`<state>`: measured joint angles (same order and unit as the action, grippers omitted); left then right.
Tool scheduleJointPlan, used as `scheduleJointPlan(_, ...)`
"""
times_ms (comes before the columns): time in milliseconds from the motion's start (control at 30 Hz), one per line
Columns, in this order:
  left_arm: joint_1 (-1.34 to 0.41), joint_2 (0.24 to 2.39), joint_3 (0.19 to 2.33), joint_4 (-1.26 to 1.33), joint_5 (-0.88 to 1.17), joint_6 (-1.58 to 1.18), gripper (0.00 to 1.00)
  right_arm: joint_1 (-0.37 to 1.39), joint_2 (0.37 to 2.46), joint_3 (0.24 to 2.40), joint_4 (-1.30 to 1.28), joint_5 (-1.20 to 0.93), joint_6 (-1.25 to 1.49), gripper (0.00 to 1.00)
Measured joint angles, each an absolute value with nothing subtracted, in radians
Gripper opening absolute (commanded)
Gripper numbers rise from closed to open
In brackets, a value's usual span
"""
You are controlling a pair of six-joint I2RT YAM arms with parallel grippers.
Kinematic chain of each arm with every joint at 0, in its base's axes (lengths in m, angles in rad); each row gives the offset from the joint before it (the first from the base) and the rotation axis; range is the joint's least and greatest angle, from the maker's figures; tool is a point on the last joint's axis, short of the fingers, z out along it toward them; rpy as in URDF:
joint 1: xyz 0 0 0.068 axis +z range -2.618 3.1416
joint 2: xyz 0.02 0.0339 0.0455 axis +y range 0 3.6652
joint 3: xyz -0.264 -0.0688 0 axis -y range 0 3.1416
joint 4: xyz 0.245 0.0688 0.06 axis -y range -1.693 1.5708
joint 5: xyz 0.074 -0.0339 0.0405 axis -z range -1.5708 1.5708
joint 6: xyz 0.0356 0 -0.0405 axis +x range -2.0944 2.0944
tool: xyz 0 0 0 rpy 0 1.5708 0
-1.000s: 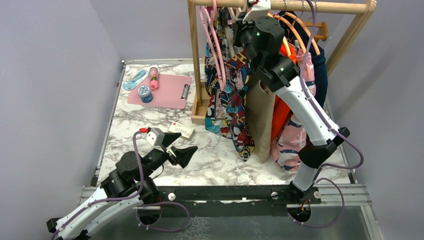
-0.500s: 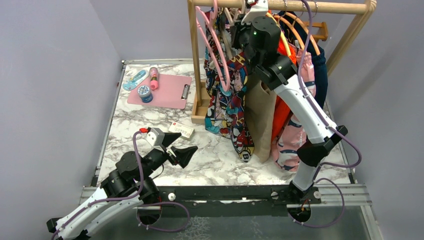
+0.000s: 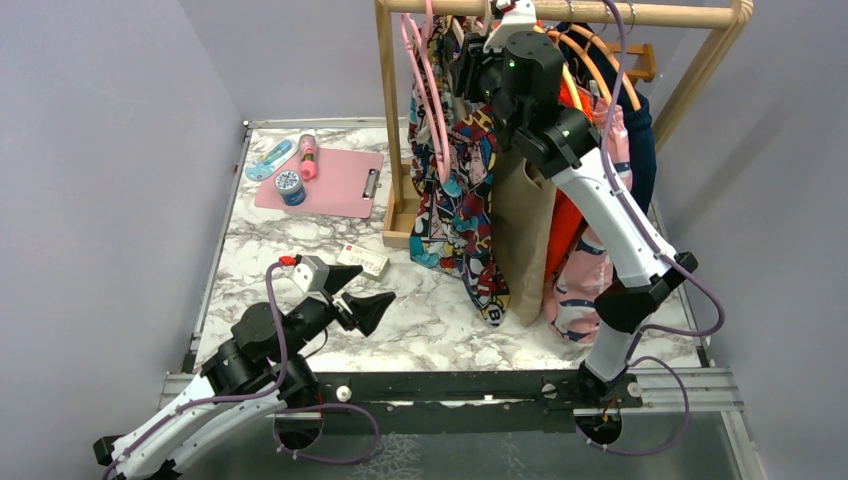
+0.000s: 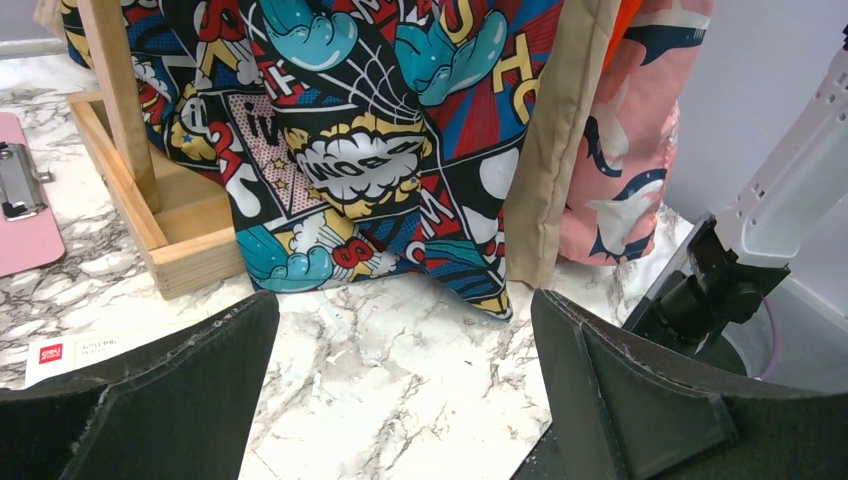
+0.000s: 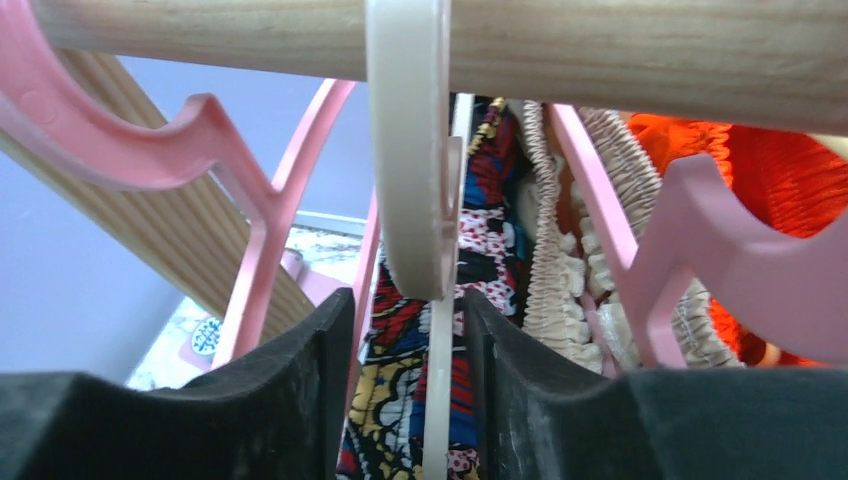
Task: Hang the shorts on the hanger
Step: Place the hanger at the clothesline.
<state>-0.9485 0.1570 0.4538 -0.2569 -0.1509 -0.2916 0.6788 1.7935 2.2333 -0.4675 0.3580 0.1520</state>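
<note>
Gently: right gripper (image 5: 407, 312), jaws part-open astride the hanger (image 5: 405, 150), clamping nothing, should widen evenly, then back straight off the rail (image 5: 650, 50)

Shorts (image 3: 455, 210) hang from rail (image 3: 650, 14) on hanger (image 5: 405, 150), clipboard (image 3: 330, 185) left on table (image 3: 430, 320) (rack foot (image 3: 400, 228) between).

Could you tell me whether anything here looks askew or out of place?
Only slightly: the shorts hang lopsided from the hanger on the rail, their right corner dropping well below the left one in the top view. Nothing looks spilled or damaged.
</note>
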Motion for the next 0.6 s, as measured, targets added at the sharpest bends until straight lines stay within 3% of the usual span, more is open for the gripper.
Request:
scheduleJointPlan(267,-0.949,0.157,0.454,-0.257,-0.151,-0.292,0.99,0.679,1.751,2.252,-0.571,0.279,0.185,0.58)
scheduleJointPlan(600,-0.949,0.156,0.454,-0.257,-0.151,-0.291,0.99,0.679,1.503,2.186,-0.706,0.185,0.202,0.62)
